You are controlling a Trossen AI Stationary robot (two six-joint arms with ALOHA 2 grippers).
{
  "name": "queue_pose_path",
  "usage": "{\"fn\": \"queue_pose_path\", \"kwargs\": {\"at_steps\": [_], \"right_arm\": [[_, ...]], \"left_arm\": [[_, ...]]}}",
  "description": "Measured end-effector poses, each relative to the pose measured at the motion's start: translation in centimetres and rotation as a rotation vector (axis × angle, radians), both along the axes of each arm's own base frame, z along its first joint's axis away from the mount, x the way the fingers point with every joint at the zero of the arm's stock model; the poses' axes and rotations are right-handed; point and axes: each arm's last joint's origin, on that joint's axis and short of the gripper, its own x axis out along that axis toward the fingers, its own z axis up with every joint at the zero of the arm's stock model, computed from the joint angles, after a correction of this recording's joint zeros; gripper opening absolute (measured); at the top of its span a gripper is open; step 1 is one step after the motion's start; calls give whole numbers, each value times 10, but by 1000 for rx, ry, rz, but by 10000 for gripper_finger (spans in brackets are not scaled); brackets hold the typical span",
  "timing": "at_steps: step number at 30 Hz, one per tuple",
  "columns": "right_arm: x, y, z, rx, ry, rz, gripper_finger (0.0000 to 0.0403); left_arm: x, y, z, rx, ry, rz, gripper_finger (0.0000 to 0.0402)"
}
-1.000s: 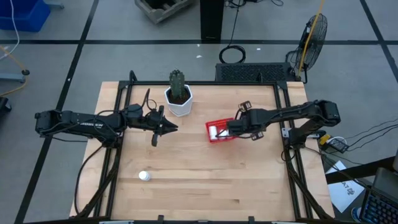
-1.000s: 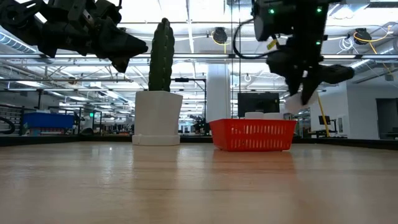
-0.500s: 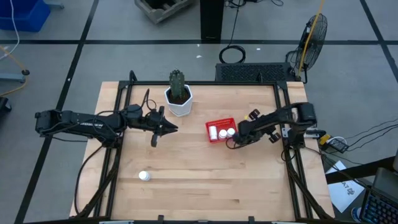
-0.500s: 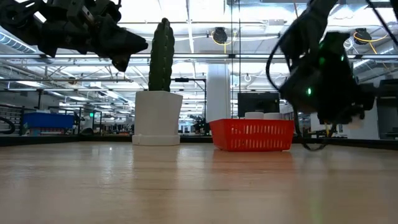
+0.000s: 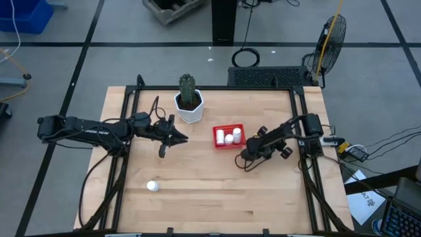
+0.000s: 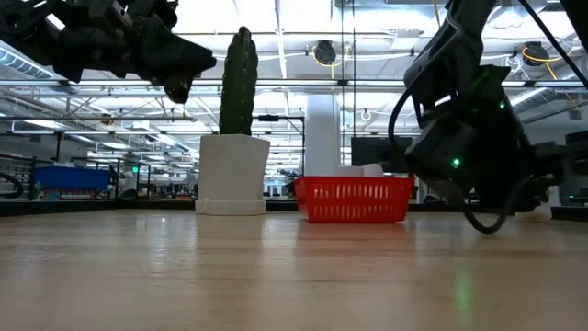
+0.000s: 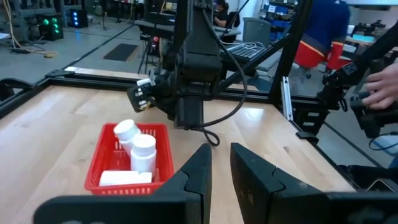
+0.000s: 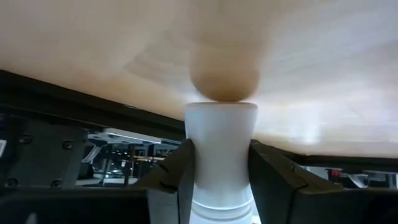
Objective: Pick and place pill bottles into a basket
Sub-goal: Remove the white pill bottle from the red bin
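The red basket (image 5: 229, 137) stands right of the table's middle with three white pill bottles (image 7: 143, 152) inside. Another pill bottle (image 5: 152, 186) lies alone at the near left. My right gripper (image 5: 245, 160) is low over the table, just near-right of the basket, shut on a further pill bottle (image 8: 221, 149). The low view shows this gripper (image 6: 478, 165) as a dark mass right of the basket (image 6: 354, 199), and the held bottle is hidden there. My left gripper (image 5: 181, 138) hovers left of the basket, shut and holding nothing. My right gripper pinches the bottle's white body (image 8: 221, 168) between its two fingers (image 8: 180, 168), one on each side. The ribbed cap end (image 8: 224, 211) lies back toward the wrist and the other end points out past the fingertips. The fingers slant down toward the table. Whether the free end touches the wood I cannot tell.
A white pot with a green cactus (image 5: 189, 105) stands at the far side, left of the basket. Black frame rails (image 5: 302, 151) run along the table's edges. A person's hand (image 7: 380, 87) shows beyond the right edge.
My right gripper has left the space over the basket, gone toward the table's right and near edges, sunk close to the tabletop and rolled, still holding its bottle. The basket has slid a little toward the left edge.
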Motion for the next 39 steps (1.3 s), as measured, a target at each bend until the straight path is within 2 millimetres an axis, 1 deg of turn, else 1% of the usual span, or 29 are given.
{"fn": "queue_pose_path", "kwargs": {"at_steps": [4, 7, 10, 15, 21, 27, 32, 36, 39], "right_arm": [[0, 3, -3, 10, 16, 9, 120], [-1, 4, -6, 25, 31, -35, 121], [-1, 4, -11, -5, 28, -77, 129], [-2, 6, -16, -37, 14, -115, 156], [0, 7, -13, -64, 3, -140, 187], [8, 8, -2, -103, 19, -167, 203], [26, 10, 10, -124, -44, -193, 204], [41, 12, 29, -100, -169, -228, 199], [46, 13, 49, -80, -287, -243, 200]], "left_arm": [[0, 0, 0, -1, -1, 0, 62], [0, 0, 0, -1, -1, 0, 62], [0, 0, 0, -1, 1, 0, 62], [0, 0, 0, -2, 5, 0, 62], [0, 0, 0, -2, 5, 1, 62], [0, 0, 0, -2, 5, 4, 62], [0, 0, 0, -2, 5, 4, 62], [0, 0, 0, -2, 5, 5, 62], [0, 0, -1, -2, 6, 5, 62]]}}
